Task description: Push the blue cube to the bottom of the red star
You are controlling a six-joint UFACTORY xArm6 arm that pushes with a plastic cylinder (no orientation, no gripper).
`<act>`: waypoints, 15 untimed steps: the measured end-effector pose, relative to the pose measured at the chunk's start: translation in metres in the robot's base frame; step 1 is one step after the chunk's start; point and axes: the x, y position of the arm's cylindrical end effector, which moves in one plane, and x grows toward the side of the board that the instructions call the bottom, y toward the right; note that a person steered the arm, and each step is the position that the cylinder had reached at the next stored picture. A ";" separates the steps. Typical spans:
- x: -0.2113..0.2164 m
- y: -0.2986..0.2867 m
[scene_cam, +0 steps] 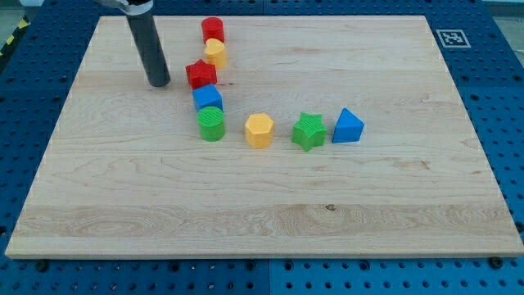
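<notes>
The red star point(200, 74) lies in the upper middle-left of the wooden board point(262, 221). The blue cube point(208, 97) sits just below it, slightly to the right, close to or touching it. A green cylinder point(211, 124) stands directly below the blue cube. My tip point(159, 82) is on the board to the left of the red star, with a small gap between them.
A red cylinder point(213, 29) and a yellow block point(215, 53) stand above the red star. A yellow hexagon point(259, 130), a green star point(309, 131) and a blue triangular block point(347, 126) lie in a row to the right of the green cylinder.
</notes>
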 end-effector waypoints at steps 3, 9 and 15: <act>0.004 0.043; 0.054 -0.002; 0.054 0.057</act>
